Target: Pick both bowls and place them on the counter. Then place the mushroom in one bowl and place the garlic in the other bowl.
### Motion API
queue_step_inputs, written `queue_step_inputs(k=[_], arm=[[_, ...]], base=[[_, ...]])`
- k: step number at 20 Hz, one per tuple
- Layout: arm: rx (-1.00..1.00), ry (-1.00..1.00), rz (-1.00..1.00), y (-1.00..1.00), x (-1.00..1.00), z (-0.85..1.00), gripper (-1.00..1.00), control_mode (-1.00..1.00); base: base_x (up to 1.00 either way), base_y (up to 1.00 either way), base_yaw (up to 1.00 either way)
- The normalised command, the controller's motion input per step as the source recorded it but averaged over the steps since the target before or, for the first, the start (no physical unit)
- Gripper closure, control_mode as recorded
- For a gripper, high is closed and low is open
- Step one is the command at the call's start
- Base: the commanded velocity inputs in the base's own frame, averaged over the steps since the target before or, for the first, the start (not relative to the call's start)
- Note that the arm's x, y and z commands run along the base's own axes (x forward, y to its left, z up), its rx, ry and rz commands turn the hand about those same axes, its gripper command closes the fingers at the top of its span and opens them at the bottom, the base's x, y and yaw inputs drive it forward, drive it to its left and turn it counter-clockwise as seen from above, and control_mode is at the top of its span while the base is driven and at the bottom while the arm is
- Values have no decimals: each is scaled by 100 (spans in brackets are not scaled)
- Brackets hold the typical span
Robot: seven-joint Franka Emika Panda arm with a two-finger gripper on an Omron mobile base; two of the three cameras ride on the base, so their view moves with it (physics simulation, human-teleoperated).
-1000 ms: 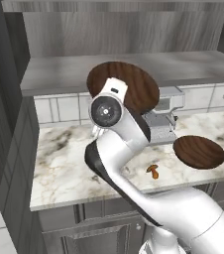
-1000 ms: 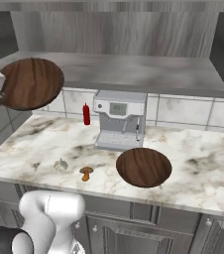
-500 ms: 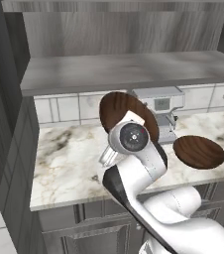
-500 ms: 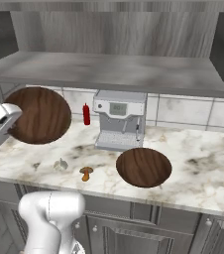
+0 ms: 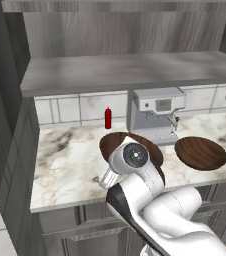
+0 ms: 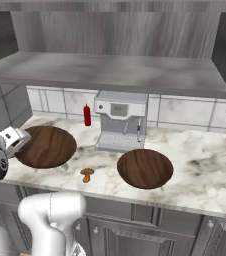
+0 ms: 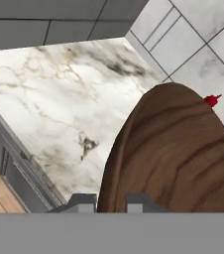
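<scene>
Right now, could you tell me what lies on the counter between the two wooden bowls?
In the right base view, the mushroom lies on the counter between the held bowl and the free bowl; otherwise bare marble.

Left base view: you look from behind the arm's left, forward and down at the counter (image 5: 70, 165), fairly near; coffee machine (image 5: 157, 112) right of centre.
Right base view: you look from behind its right, same heading; the machine (image 6: 121, 120) sits centre.
Shared: both show counter (image 6: 200, 165), machine, red bottle (image 5: 108, 117), both bowls (image 6: 145, 168).
Hand view: you sit very close over one bowl (image 7: 178, 154), along the gripper (image 7: 111, 201); counter edge left.
</scene>
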Motion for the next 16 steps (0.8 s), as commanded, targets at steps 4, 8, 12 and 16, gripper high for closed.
queue_step_inputs(k=[4,8,12,16], arm=[[-12,23,0,39,17,-61,100,-100],[-8,10,8,44,23,-59,100,-100],[-2,3,14,30,22,-55,100,-100],[-4,5,13,25,16,-38,100,-100]], base=[[0,0,0],[0,0,0],[0,0,0],[0,0,0]])
